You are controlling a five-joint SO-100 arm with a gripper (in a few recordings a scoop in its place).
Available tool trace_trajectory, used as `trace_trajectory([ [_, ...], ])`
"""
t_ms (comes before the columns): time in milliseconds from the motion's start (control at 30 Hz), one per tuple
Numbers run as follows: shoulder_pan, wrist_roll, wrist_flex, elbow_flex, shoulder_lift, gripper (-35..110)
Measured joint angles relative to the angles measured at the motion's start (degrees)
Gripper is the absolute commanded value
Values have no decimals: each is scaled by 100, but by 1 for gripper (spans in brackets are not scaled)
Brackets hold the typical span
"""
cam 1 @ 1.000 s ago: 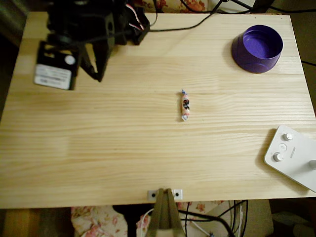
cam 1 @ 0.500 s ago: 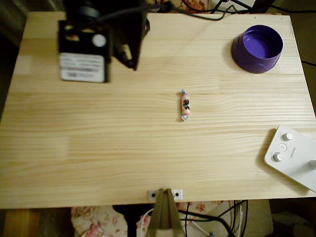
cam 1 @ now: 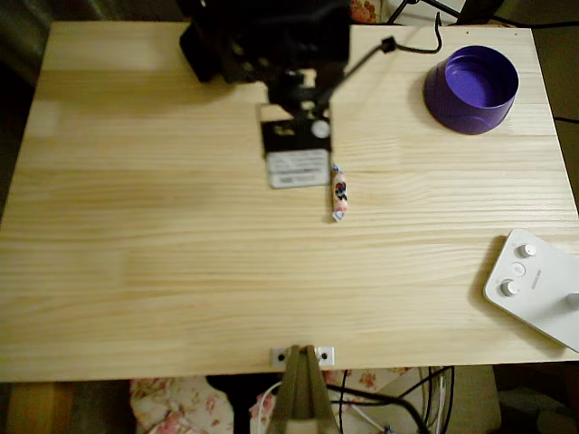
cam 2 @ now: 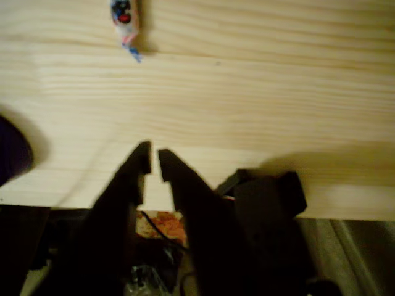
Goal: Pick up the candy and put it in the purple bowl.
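The candy lies lengthwise near the middle of the wooden table, a small white-pink wrapped sweet with twisted ends. In the wrist view the candy sits at the top edge. My gripper hangs above bare wood close to the table's back edge. Its dark fingers are shut to a narrow slit with nothing between them. From overhead, my black arm reaches in from the back, its white-labelled wrist block just left of the candy. The purple bowl stands at the back right corner, nothing inside.
A white device with knobs lies at the table's right front edge. A clamp grips the front edge in the middle. Cables run behind the back edge near the bowl.
The arm has swung right from the table's back left corner to the middle, bringing its wrist block next to the candy. Candy and bowl have not moved.
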State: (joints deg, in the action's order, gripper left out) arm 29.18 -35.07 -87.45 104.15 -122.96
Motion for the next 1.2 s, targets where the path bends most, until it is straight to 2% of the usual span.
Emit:
trace_trajectory([
  [500, 747, -439, 800, 0, 914, 0],
  [933, 826, -360, 2382, 211, 1538, 0],
  [1200, 668, -571, 2821, 299, 1881, 0],
])
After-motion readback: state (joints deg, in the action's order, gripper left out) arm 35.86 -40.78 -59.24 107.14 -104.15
